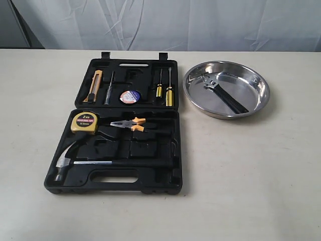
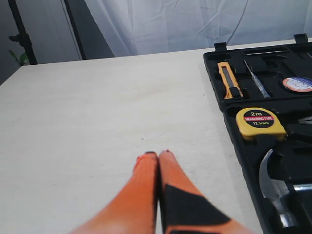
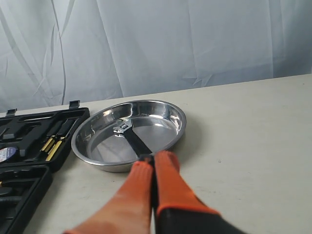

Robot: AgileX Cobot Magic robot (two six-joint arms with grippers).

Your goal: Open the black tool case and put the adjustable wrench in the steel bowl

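- Left gripper point(image 2: 158, 153) is pressing its orange fingers together with no gap. It is gripping nothing and hanging over bare table point(image 2: 97, 112), beside the case point(image 2: 217, 83).
- Right gripper point(image 3: 151, 159) is pinched tight too, with nothing between its fingers. In the right wrist view its tips are lining up with the near rim of the bowl point(image 3: 163, 122) and the handle end of the wrench point(image 3: 131, 137). They are not touching.
- Case is lying open and flat on the table, with the handle slot point(image 1: 113, 176) on the near edge.
- Near half is holding the hammer point(image 1: 67, 159) along the front, with the yellow tape measure point(image 1: 84, 123) and orange-handled pliers point(image 1: 128, 124) behind it.
- Far half is holding a utility knife point(image 1: 95, 85), a thin probe point(image 1: 109, 88), a tape roll point(image 1: 130, 96) and two screwdrivers point(image 1: 164, 90).
- Bowl is sitting on the table to the right of the far half, just beside the case but apart from it.
- Wrench is lying loose inside the bowl. Its silver head is pointing at the far-left wall, and its black handle is running toward the near-right wall.
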